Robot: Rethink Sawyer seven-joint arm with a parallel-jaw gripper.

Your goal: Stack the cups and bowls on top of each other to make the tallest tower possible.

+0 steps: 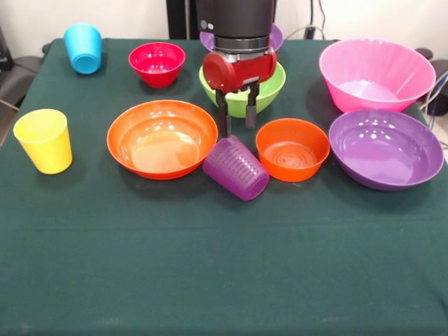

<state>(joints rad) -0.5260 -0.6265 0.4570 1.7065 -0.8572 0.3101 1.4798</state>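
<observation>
My gripper [237,130] hangs open and empty just behind the purple cup [236,168], which lies tipped on its side between the wide orange bowl [162,138] and the small orange bowl [292,149]. The green bowl [269,89] sits right behind the gripper. A second purple bowl [276,35] is mostly hidden behind the arm. The small red bowl [157,63] and the blue cup [84,47] are at the far left. The yellow cup [44,140] stands upright at the left edge. The pink bowl [376,73] and a purple bowl [386,148] are at the right. Everything stands singly on the cloth.
The dark green tablecloth [224,266] covers the table and stretches bare across the near half. Cables [437,91] hang by the far right edge.
</observation>
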